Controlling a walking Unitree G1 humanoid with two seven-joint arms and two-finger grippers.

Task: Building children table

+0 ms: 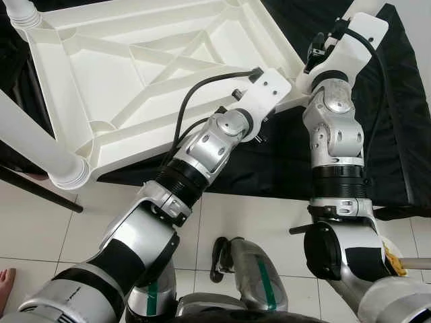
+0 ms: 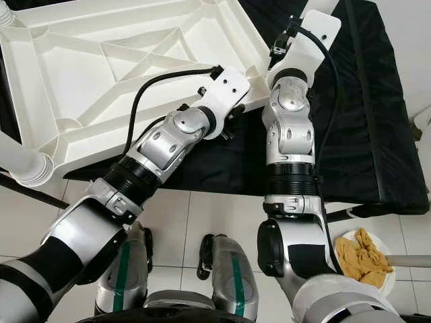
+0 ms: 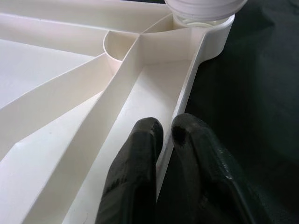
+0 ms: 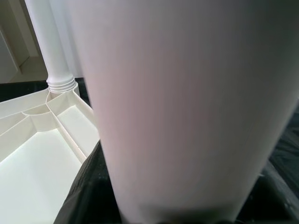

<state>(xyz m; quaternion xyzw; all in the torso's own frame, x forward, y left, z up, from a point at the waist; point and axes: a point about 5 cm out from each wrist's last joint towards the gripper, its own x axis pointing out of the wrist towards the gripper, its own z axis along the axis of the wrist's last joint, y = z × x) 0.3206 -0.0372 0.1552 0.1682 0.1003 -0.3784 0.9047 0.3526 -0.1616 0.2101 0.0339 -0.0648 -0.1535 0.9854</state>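
Tabletop point(image 1: 135, 74) is laid upside down, ribs up, on a black-covered bed point(image 2: 377, 121), with white legs already seen standing in two corners point(image 1: 40, 145) point(image 1: 23, 13).

The left pincer point(image 3: 163, 140) is closed almost fully on the tabletop's thin edge wall, one finger point(image 3: 140, 154) inside the rim and the other point(image 3: 196, 149) outside, so the rim is pinched. Straight ahead of that pincer along the rim a corner socket is found, with a leg base point(image 3: 203, 7) seated in it.

The right pincer point(image 4: 177, 205) is wrapped round a white leg point(image 4: 187, 102); the fingers are mostly hidden, but the leg is judged to be held. Its long axis runs away from the pincer, roughly upright, just beside the tabletop's right-hand corner. Another leg point(image 4: 51, 46) is seen beyond, standing in its socket.

So the seating is probably done by the right arm, the left being used for steadying.
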